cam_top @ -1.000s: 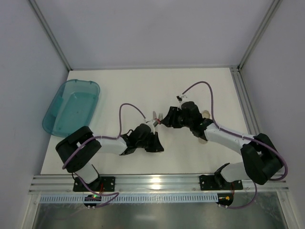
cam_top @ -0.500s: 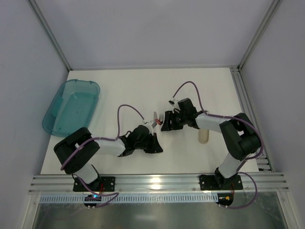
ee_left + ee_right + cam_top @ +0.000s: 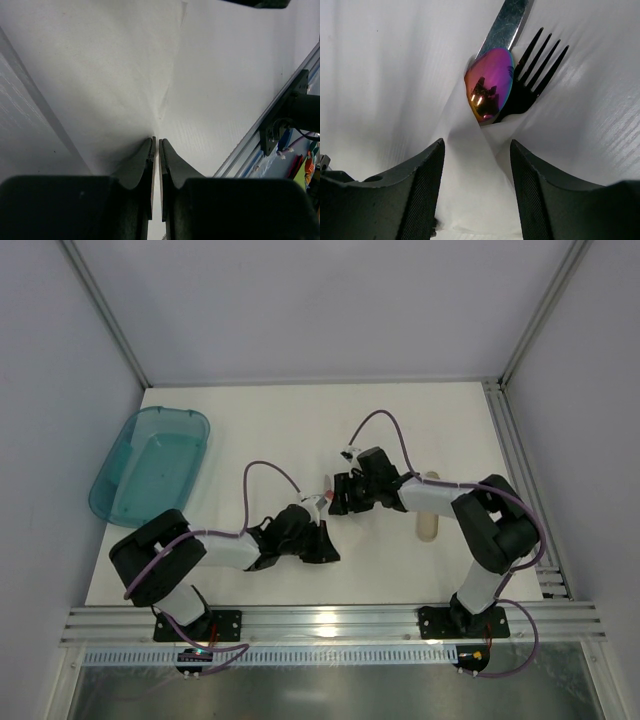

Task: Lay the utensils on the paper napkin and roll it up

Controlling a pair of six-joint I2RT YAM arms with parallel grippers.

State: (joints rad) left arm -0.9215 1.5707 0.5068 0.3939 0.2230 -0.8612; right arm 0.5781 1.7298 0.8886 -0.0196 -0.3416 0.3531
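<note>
The right hand (image 3: 476, 145) has opened wide, and the left hand (image 3: 156, 141) pinches the thin white paper napkin (image 3: 465, 200), so the shiny metal utensils (image 3: 490, 90) look nearly rolled.

A white paper napkin (image 3: 472, 175) lies wrapped around the utensils (image 3: 520, 95), midway inside the right tool (image 3: 476, 144). An iridescent spoon (image 3: 490, 85), black fork (image 3: 540, 60) and silvery knife (image 3: 507, 20) stick out just beyond it.

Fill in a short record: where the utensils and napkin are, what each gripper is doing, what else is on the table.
paper napkin: folded over the utensil handles
utensils: iridescent spoon, black fork, silvery knife, heads sticking out of the fold
left gripper: jaws closed on the paper napkin
right gripper: jaws open, flanking the bundle
elsewhere: teal tub at left, tan tube at right
</note>
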